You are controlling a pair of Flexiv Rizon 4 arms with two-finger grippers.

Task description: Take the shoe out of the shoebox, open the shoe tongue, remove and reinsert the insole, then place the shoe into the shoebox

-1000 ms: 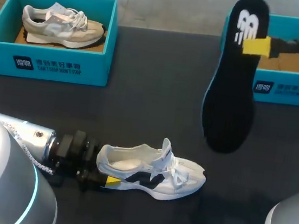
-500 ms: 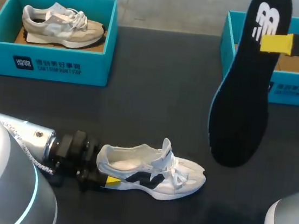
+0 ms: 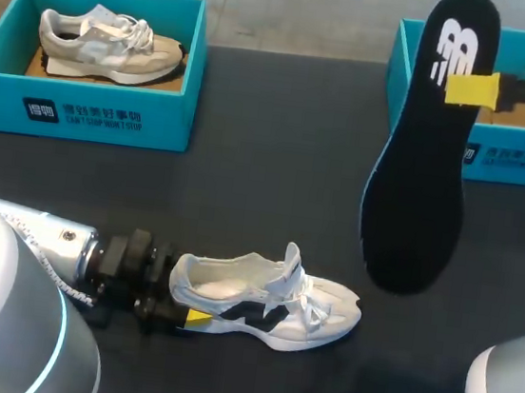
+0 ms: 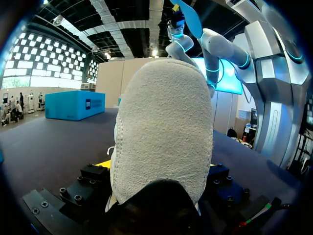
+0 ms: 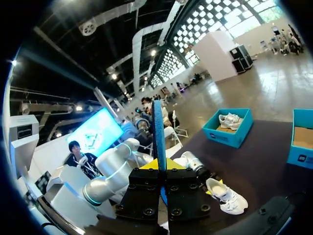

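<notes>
A white shoe with a black logo (image 3: 264,302) lies on its sole on the dark table, toe to the right, tongue raised. My left gripper (image 3: 188,304) is at its heel; in the left wrist view the heel (image 4: 161,132) fills the space between the fingers, which press it from both sides. My right gripper (image 3: 472,88) is shut on a black insole (image 3: 423,178) and holds it upright in the air in front of the right teal shoebox (image 3: 516,161). From the right wrist the insole (image 5: 158,129) shows edge-on, with the white shoe (image 5: 226,195) on the table below.
A second teal shoebox (image 3: 81,112) at the back left holds a beige shoe (image 3: 109,39). The right shoebox shows only brown cardboard inside. Dark tabletop (image 3: 265,178) lies between the boxes and the white shoe.
My right gripper swung the insole right and up, then back a little left and down. The left arm and the white shoe have not moved.
</notes>
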